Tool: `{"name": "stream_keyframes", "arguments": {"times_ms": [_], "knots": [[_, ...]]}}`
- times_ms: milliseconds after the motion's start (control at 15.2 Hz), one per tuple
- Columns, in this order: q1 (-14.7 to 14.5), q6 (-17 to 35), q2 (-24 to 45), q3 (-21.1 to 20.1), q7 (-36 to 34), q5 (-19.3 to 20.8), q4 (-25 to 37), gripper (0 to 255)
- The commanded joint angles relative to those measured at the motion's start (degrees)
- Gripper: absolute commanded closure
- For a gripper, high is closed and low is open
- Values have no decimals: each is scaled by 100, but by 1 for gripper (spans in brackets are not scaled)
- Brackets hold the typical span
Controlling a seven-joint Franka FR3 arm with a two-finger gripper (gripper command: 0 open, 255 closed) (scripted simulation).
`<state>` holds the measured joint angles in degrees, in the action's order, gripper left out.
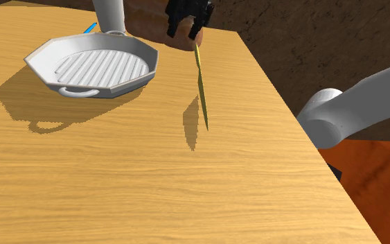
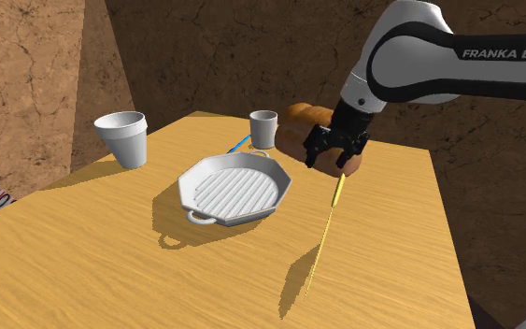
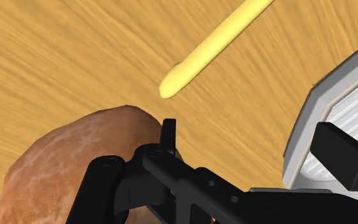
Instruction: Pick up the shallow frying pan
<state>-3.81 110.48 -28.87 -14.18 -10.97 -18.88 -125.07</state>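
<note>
Wrist view puts the gripper [image 3: 254, 137] over the wooden table [image 3: 56, 57], its two black fingers standing well apart with nothing but bare wood between them. It is open and holds nothing. The shallow frying pan [image 3: 336, 108], pale, eight-sided and ridged across its floor, lies off to one side with its rim wall just under one finger. A brown rounded lump [image 3: 63, 165], perhaps a loaf, crowds the other finger. In the shoulder view the pan rests flat on the table to the left of the gripper, its small loop handle [image 1: 77, 91] on the side away from the hand.

The likeliest failure is a wrong bite — closing here would probably catch air or the lump, not the pan. A descent without first moving across could press a finger onto the lump and shove it into the pan's rim. The thin yellow stick [image 3: 209, 48] lies just beyond the fingers and could be swept along. Even a good pinch on the rim carries risk — the wall flares outward, so the pads may slide off. Held by one edge, the pan would likely sag and swing toward the grey cup [image 2: 263, 128] near its far rim.
</note>
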Motion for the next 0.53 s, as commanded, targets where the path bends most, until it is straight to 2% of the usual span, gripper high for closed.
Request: {"name": "stream_keyframes", "arguments": {"times_ms": [0,396,462], "knots": [[-41,221,263,-167,-190,-85,196,0],[-94,689,1131,-592,-720,-114,1029,0],[-101,763,1126,-596,-701,-127,949,0]]}}
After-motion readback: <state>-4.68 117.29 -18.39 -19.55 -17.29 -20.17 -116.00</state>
